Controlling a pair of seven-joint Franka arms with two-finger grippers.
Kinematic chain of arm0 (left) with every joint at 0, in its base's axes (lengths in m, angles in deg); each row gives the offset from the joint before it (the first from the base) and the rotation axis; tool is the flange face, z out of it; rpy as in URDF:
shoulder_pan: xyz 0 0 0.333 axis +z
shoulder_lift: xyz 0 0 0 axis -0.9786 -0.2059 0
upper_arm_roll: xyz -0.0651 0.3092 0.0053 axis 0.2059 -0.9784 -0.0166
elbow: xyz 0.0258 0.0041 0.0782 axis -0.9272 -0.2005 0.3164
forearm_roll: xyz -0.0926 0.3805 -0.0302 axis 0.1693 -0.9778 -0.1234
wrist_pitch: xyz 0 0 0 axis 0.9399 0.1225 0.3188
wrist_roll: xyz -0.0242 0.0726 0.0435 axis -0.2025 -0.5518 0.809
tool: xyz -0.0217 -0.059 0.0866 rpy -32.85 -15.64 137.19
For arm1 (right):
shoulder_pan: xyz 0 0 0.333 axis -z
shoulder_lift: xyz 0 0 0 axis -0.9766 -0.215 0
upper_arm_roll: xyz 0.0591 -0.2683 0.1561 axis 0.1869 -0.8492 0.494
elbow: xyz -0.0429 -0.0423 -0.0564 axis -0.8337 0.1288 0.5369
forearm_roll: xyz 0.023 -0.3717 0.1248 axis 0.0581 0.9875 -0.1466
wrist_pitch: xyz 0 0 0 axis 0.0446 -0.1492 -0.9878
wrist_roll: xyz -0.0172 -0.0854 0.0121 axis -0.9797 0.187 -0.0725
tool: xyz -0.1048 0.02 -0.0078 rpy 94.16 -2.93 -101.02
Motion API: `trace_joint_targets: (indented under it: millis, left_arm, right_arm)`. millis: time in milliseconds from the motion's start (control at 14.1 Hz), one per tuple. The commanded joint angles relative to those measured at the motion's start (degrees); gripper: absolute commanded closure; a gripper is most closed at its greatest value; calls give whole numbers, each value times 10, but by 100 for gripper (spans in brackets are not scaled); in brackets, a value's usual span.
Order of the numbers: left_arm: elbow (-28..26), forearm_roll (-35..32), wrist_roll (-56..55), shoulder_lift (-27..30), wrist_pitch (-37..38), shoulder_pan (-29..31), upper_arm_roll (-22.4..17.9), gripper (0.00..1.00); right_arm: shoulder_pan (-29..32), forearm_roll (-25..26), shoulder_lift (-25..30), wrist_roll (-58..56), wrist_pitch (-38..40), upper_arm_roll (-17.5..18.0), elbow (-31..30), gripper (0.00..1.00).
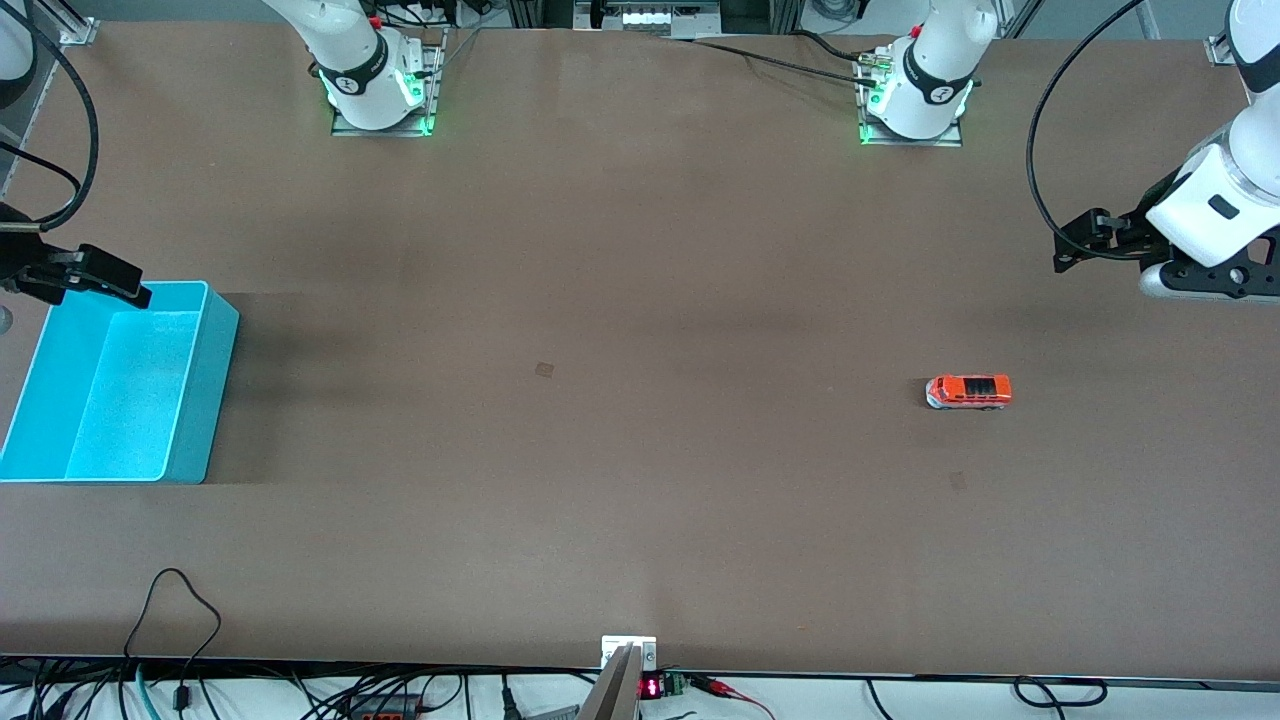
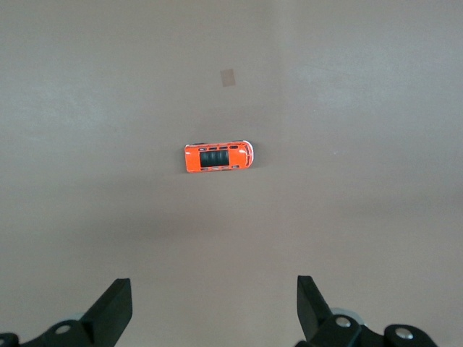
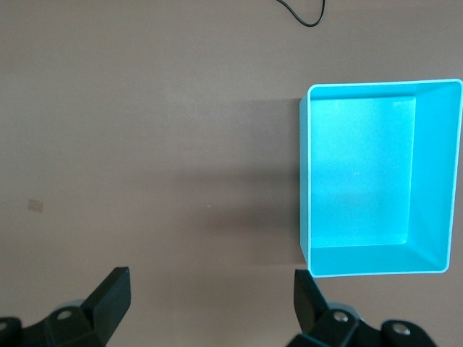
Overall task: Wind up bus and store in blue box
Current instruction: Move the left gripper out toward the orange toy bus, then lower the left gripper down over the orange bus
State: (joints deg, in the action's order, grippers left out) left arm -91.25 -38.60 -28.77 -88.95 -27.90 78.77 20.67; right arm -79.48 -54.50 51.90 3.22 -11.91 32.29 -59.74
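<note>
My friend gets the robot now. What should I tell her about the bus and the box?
Left tool: open, empty, up over the table's left-arm end, looking down at the bus.
Right tool: open, empty, up by the blue box's rim.
Bus: on its wheels on the table, toward the left arm's end, untouched.
Blue box: at the right arm's end, empty.
Done: nothing yet.
Left: grab the bus, wind it, put it in the box.
</note>
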Motion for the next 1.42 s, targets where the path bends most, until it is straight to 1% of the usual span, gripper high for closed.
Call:
trace_joint_targets:
  millis: [0,285,498,569,640,783,854,925,996,1067,1138,1352]
  left_arm:
    - [11,11,3,-3,11,-1,-6,0]
    - [22,11,1,-11,13,-1,-6,0]
    - [24,11,0,-10,45,-1,-4,0]
    - [30,11,1,-10,63,-2,1,0]
    - [40,11,1,-11,104,-9,1,0]
    - [43,12,8,-16,199,-15,9,0]
    - [43,12,12,-16,229,-16,15,0]
    - [43,10,20,-16,234,-17,21,0]
    - [41,11,67,-16,234,-14,23,0]
    - [40,12,148,-19,231,-13,23,0]
    - [41,11,200,-27,229,-14,23,0]
    - [31,6,316,-35,214,-14,23,0]
  right_arm:
    - [1,-9,-2,4,0,0,6,0]
    - [2,-11,-4,5,-1,0,6,0]
    - [6,-10,-12,5,-1,-2,6,0]
    - [5,-10,-15,5,-1,-2,6,0]
    - [5,-10,-21,5,-1,-2,6,0]
    - [6,-9,-37,1,3,-3,5,0]
    - [8,-9,-40,-5,4,-4,3,0]
    - [13,-10,-41,-5,5,-4,1,0]
    - [15,-9,-43,-1,7,-4,-1,0]
    - [16,-9,-51,-6,7,-4,-2,0]
    - [16,-9,-59,-8,8,-4,-1,0]
    - [30,-7,-66,-5,14,-4,-2,0]
